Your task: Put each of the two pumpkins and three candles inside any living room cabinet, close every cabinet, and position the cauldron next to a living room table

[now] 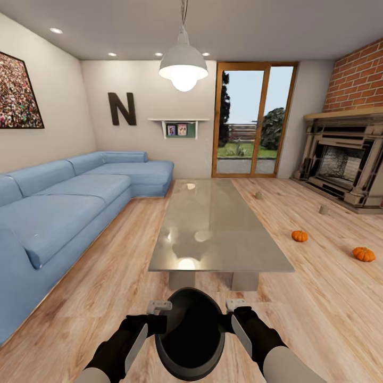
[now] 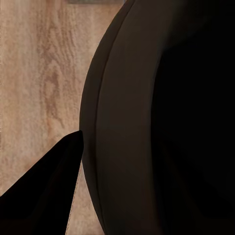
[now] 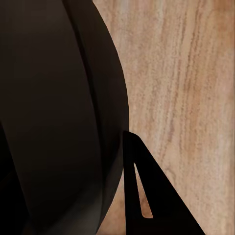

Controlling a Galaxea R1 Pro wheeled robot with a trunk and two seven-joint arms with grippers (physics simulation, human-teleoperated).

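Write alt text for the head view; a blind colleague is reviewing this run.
Both grippers, left and right, flank a black cauldron just short of a glass-topped table. Two pumpkins and two candles lie on the wood floor to the right, a blue sofa left.

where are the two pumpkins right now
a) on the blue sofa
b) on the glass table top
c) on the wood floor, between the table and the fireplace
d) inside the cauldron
c: in the head view both pumpkins, the farther pumpkin and the nearer pumpkin, sit on the bare wood floor to the right of the table, on the fireplace side.
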